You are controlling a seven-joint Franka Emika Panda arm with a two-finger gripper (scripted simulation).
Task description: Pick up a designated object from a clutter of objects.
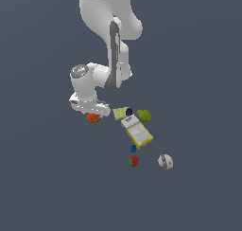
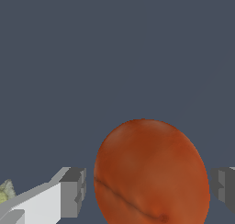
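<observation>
— Hand [image 1: 92, 112] first: where is it, and what state is it in?

— Low over the dark counter [image 1: 42, 187], at the end of the white arm [image 1: 111, 45], which comes down from twelve o'clock in the exterior view. The wrist view shows the two grey fingertips [image 2: 73, 191] spread wide, one on either side of the orange-red ball [image 2: 151, 172], each with a strip of counter showing between pad and peel. So it is released, straddling the ball without clamping it.

— And the ball itself?

— In the exterior view it sits right under the hand [image 1: 93, 117], at about nine o'clock from the rest of the clutter and a little apart from it. Whether it rests on the counter or is just off it, I cannot tell.

— What makes up the clutter?

— A pale green wedge [image 1: 121, 113] lies nearest the ball, with a dark purple ball [image 1: 129, 112] touching its three o'clock side. A green lump [image 1: 144, 115] sits just beyond that. At six o'clock from the wedge is the yellow-edged flat box [image 1: 138, 132], lying flat and skewed. Below its lower corner comes a small blue bit [image 1: 133, 148], then a red strawberry-like piece [image 1: 133, 161]. The white ball [image 1: 165, 161] lies apart, at three o'clock from the red piece.
</observation>
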